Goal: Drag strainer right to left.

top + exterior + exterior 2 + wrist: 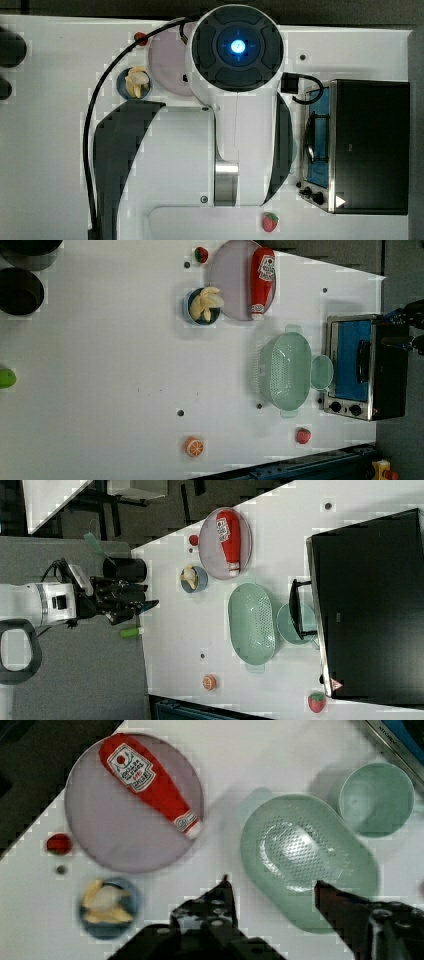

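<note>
The strainer [285,371] [251,622] is a pale mint-green oval colander with a holed inside. It rests on the white table beside the toaster oven [365,365]. In the wrist view the strainer [305,855] lies below my gripper [272,881], whose two dark fingers stand apart with nothing between them. One fingertip is over the table beside the strainer and the other over its rim. In the right view my gripper [150,600] is well away from the strainer, toward the right view's left. In the top view the arm covers the strainer.
A round mint-green cup [321,372] touches the strainer on the oven side. A plate [230,285] with a ketchup bottle [261,280] and a small bowl [204,305] lie nearby. A strawberry [302,435] and an orange slice [194,446] sit by the table edge.
</note>
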